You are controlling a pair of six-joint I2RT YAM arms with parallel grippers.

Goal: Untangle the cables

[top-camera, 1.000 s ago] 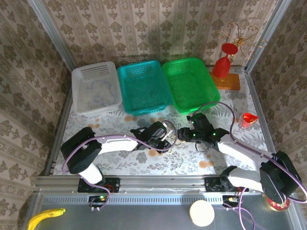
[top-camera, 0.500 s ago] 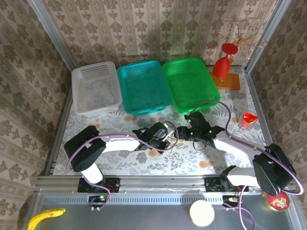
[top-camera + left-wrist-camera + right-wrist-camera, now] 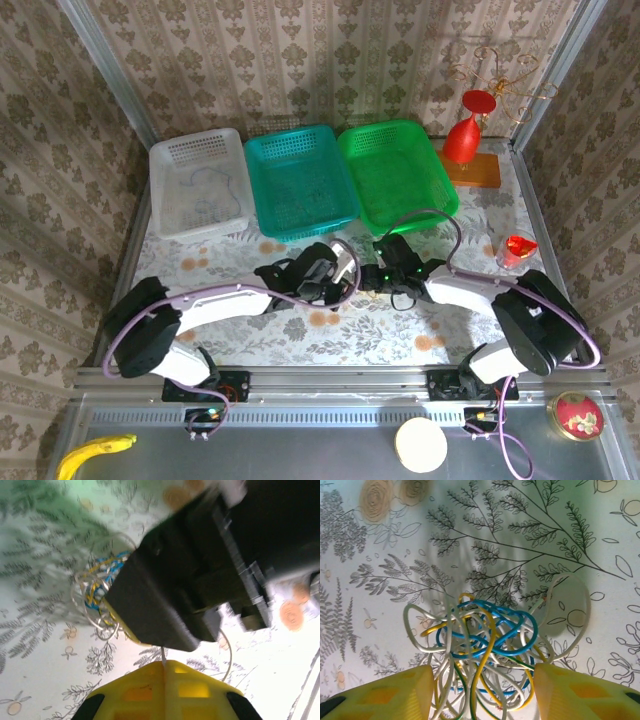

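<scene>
A tangle of white, blue, yellow and green cables (image 3: 481, 635) lies on the floral tablecloth, also seen as the tangle (image 3: 97, 587) in the left wrist view. My right gripper (image 3: 480, 692) is open, its yellow fingers (image 3: 385, 695) standing either side of the tangle's near part. My left gripper (image 3: 164, 664) is shut, pinching a thin white cable (image 3: 163, 655) that leads off under the right gripper's black body. From above, the left gripper (image 3: 335, 264) and right gripper (image 3: 376, 276) meet tip to tip at mid-table, with the tangle mostly hidden beneath them.
Three baskets line the back: white basket (image 3: 200, 150) with a cable inside, teal basket (image 3: 300, 140), green basket (image 3: 395, 132). A red glass (image 3: 466, 135) on an orange board stands back right, and a small red object (image 3: 518, 248) lies at the right.
The left gripper has risen and the right gripper has come down, staying tip to tip from above. The right arm has stretched lower and flatter across the table.
</scene>
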